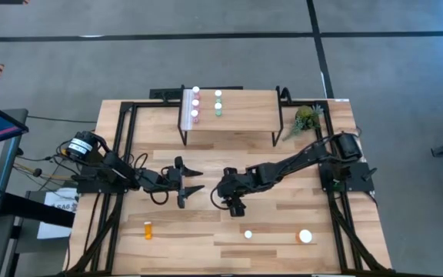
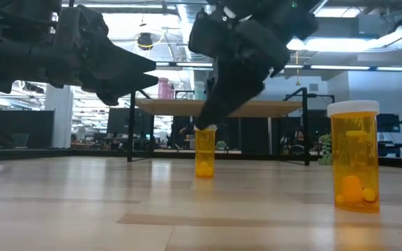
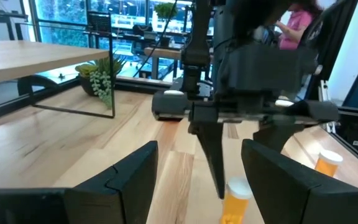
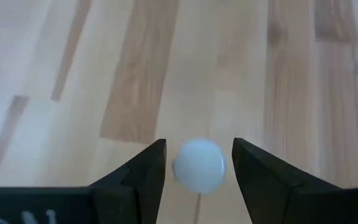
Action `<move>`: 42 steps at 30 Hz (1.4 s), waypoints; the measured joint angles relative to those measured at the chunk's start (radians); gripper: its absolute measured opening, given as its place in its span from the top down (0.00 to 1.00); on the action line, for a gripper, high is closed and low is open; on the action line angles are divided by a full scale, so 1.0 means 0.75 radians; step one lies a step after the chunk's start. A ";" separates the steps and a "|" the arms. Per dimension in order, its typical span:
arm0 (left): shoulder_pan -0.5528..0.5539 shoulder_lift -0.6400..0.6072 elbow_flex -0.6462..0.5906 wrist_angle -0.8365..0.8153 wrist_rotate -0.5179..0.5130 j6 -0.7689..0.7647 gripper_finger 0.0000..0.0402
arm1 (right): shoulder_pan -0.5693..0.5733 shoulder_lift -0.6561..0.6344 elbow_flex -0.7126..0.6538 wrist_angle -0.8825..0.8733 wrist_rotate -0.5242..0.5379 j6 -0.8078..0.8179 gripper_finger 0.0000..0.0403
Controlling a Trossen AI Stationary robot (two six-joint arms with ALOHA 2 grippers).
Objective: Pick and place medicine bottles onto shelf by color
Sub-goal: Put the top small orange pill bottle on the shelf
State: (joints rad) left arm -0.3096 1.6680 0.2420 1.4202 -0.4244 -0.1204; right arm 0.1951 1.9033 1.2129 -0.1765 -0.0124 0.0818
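Six small white-capped pink and teal bottles (image 1: 195, 102) stand in two rows on the raised light-wood shelf (image 1: 241, 108); three orange bottles appear to remain on the wooden surface (image 1: 283, 231). The right gripper (image 4: 196, 163), fingers spread, reaches toward one upright orange bottle (image 2: 204, 151) mid-surface; the left gripper (image 1: 191, 183) waits nearby, fingers spread

Brightness: even and bright over the table (image 1: 283, 223).
Source: ceiling strip lights (image 2: 368, 43), plus daylight through the windows (image 3: 61, 15).
Shadows: soft and short under the arms.
Glare: pale sheen on the wood (strongest in the right wrist view).
Blur: white cap (image 4: 199, 165) soft beyond the fingers (image 4: 135, 174); low-view arms dark silhouettes.
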 joint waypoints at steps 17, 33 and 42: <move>0.000 0.000 0.000 -0.003 -0.001 0.000 0.45 | 0.001 -0.017 -0.001 -0.028 0.000 -0.001 0.54; 0.000 0.000 0.000 -0.003 -0.001 0.000 0.45 | 0.001 -0.016 -0.001 -0.043 0.001 -0.003 0.60; 0.000 0.000 0.000 -0.003 -0.001 0.000 0.45 | 0.001 -0.016 -0.001 -0.042 0.001 -0.003 0.60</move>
State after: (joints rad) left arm -0.3096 1.6680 0.2420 1.4181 -0.4248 -0.1207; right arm 0.1955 1.8915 1.2125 -0.2082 -0.0120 0.0799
